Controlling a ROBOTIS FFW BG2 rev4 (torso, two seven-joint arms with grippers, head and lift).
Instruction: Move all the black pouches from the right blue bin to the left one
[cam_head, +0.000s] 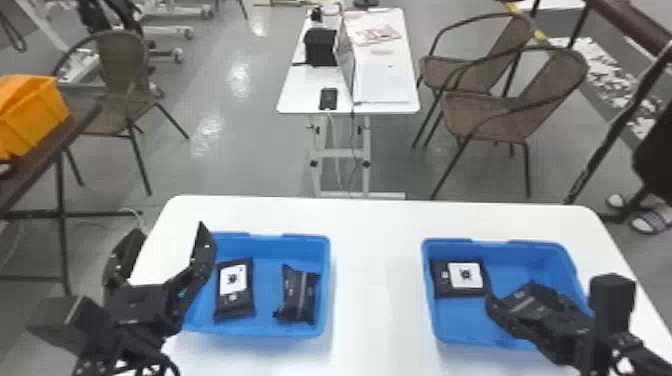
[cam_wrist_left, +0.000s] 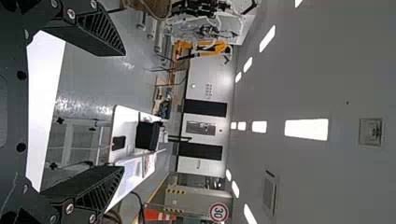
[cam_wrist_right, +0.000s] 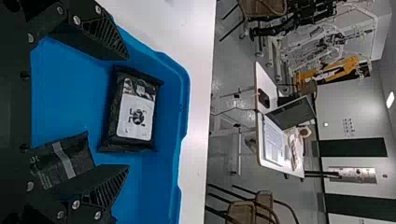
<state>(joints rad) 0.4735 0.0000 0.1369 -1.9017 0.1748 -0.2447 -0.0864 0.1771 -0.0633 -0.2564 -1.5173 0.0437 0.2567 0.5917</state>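
Left bin (cam_head: 270, 326): two black pouches (cam_head: 234, 295). Right bin (cam_head: 455, 322): two pouches (cam_wrist_right: 133, 112), one partly hidden. Left gripper (cam_head: 166, 232), right gripper (cam_head: 525, 304): fingers apart, both.

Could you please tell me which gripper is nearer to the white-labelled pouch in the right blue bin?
Right. The right gripper is at the right bin, close to that pouch; the left gripper is across the table, by the left bin's outer side.
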